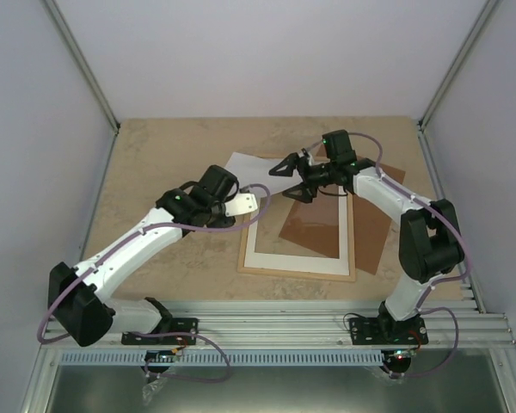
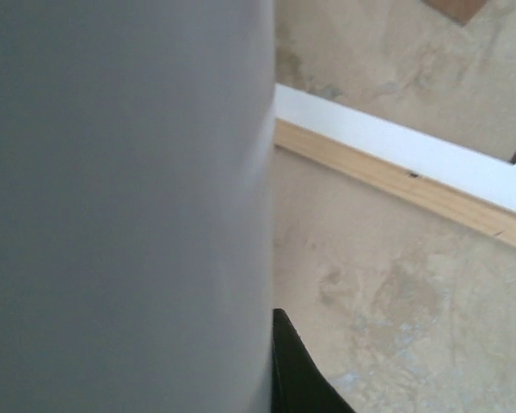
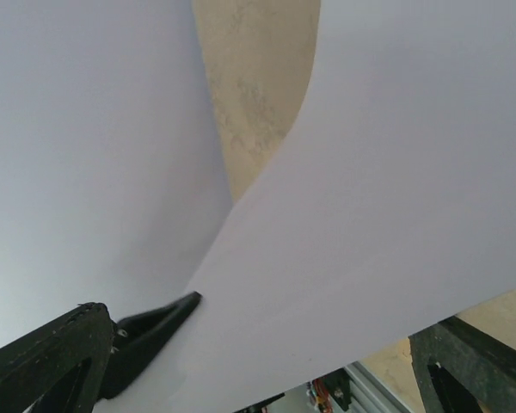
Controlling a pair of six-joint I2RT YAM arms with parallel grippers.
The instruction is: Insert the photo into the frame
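Even, diffuse light is filling the enclosure, leaving only soft shadows on the table. A pale card is blurring against the left wrist lens; the overhead view is reading sharp.

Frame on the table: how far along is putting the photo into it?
Done: the frame lies flat with its white mat inside. In hand: the left gripper holds a pale sheet beside it; the right gripper is open around a white sheet. Left: no landscape print shows inside the mat yet.

Twin white-and-black robot arms
Left arm and right arm: white links, black joint housings, looping purple cables, small green lights.
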